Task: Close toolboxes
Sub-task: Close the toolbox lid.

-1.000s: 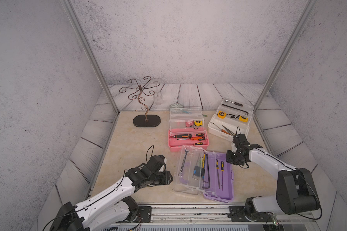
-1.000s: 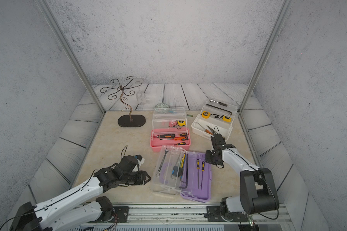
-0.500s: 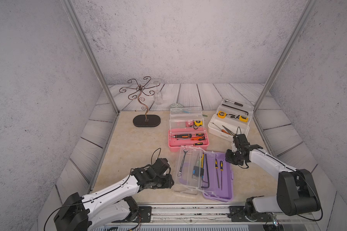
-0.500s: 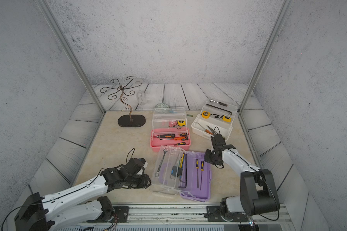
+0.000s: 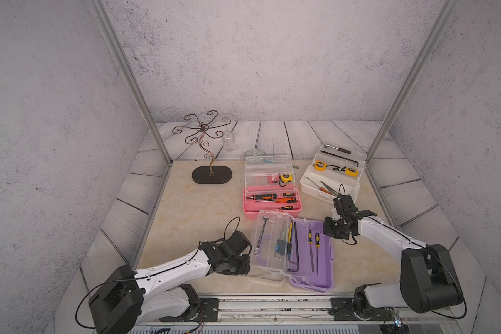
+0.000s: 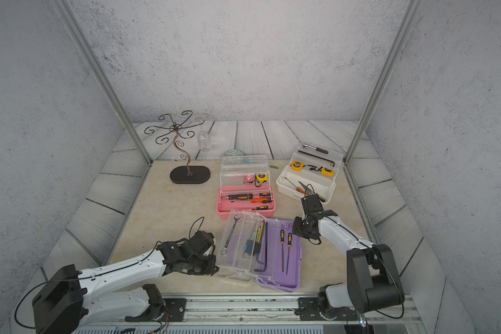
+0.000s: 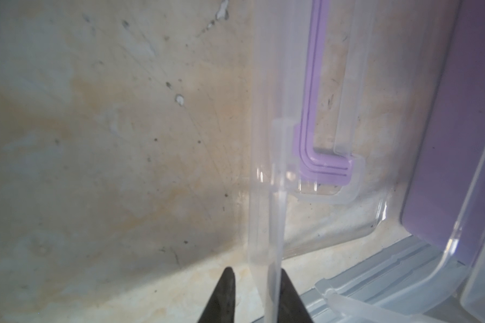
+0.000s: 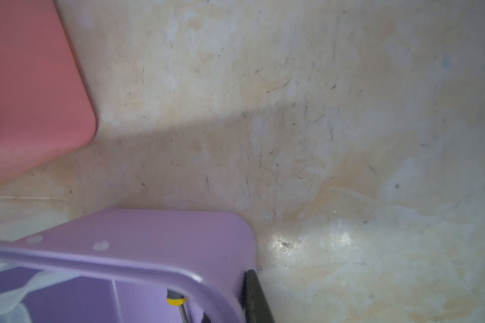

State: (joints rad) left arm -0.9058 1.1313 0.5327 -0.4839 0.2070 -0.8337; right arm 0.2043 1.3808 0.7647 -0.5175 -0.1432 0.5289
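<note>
1. Toolboxes, all three, stand open on the beige marbled tabletop. I see the purple toolbox at the front, the pink toolbox just behind it, and the white toolbox far right.
2. The purple one's clear lid is glossy and ribbed. It is swung out towards my left arm and tilted a little off the table.
3. My left gripper straddles that thin lid rim with dark pointed tips. I cannot tell whether they pinch it.
4. Through the lid, a ribbed purple handle bends in an L.
5. My right gripper is clenched at the purple base's rounded far corner. One dark finger lies against its smooth outer wall, and I cannot tell whether the wall is caught.
6. A scrolled wire stand rises from an oval dark foot, far left.
</note>
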